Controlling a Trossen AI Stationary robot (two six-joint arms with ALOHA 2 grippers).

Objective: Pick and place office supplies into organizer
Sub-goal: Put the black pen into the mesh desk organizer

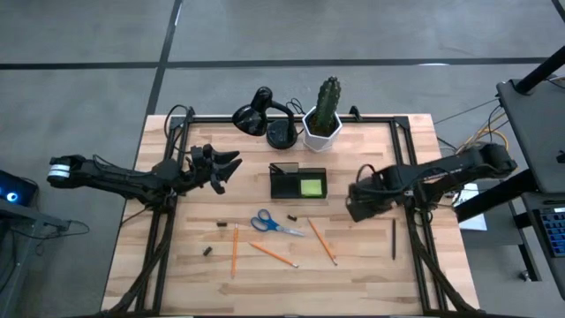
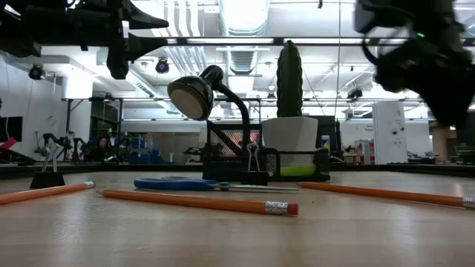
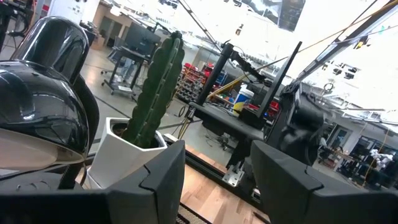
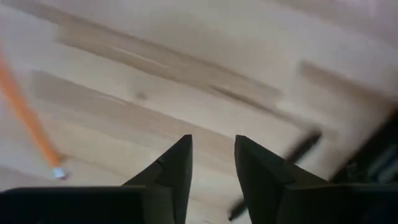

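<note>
Sticky-note pad (image 1: 311, 186) in organizer (image 1: 284, 184); right gripper (image 4: 212, 163) fingers apart, empty

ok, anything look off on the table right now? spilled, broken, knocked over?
Nothing damaged or tipped. Lamp and cactus stand upright; organizer sits square, sticky pad inside. Pencils, scissors and a pen lie scattered on the table, awaiting sorting.

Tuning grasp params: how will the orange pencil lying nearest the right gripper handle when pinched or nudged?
The thin orange wooden pencil looks stiff and light, so it should lift without sagging. It lies flat on the bare wooden table, so a sideways nudge will probably roll it. Being so thin and low, it may slip from a loose pinch.
</note>
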